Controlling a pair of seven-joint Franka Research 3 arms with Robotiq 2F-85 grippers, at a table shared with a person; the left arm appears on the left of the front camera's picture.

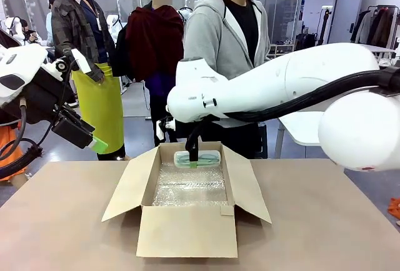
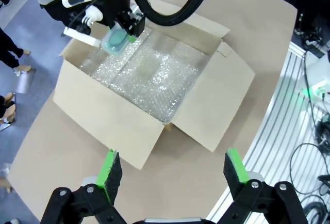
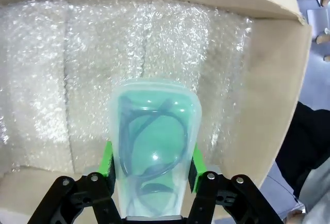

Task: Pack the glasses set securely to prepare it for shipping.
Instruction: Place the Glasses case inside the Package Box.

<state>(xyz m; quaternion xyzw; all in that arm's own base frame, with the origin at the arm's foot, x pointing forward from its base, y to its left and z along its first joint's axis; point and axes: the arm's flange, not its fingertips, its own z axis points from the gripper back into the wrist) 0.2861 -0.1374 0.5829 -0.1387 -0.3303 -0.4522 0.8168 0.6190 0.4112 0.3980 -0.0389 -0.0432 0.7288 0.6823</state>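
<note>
I have my right pincer point(image 3: 152, 165) clamped on the mint green case point(image 3: 153, 131) over the bubble-lined box point(image 2: 103, 115), while my left pincer point(image 2: 172, 168) hangs wide open, empty.

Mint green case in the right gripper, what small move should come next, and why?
Probably lower it a little, then release: the right gripper holds the mint green case over the bubble wrap lining the open cardboard box, near its far wall.
</note>
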